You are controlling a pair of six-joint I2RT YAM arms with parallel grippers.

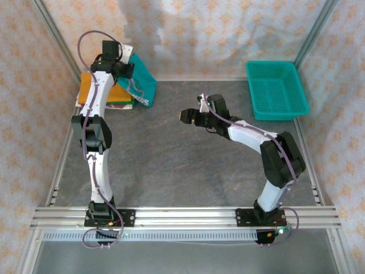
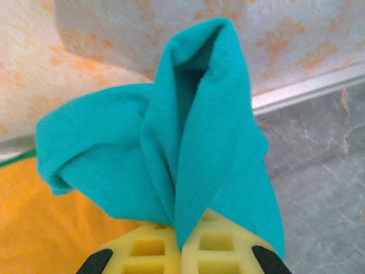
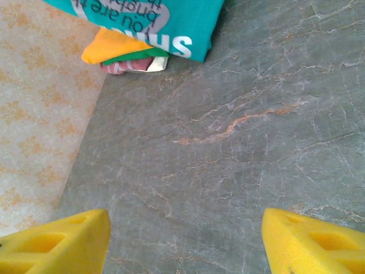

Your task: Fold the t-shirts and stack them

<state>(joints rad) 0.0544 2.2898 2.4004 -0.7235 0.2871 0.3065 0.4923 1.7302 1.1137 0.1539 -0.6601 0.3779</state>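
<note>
The left claw (image 2: 181, 246) is clenched on a bunched fold of the teal t-shirt (image 2: 194, 142), and the cloth rises in a peak from between its yellow fingers (image 2: 122, 252). In the left wrist view, the orange t-shirt (image 2: 45, 228) lies below and to the left of that cloth. Seen from above, this claw is at the far left corner of the worktop (image 1: 171, 165), over the stack of folded shirts. The teal t-shirt drapes off the stack's right side with its white lettering showing.

The right wrist view shows a corner of the stack. Teal is on top and orange under it, then a green t-shirt (image 3: 137, 55), with a patterned t-shirt (image 3: 122, 67) at the bottom.

The right claw (image 3: 185, 240) is released, its fingers wide apart above bare worktop near the middle, well apart from the stack. A teal mesh basket (image 1: 276, 89) sits at the far right corner.
</note>
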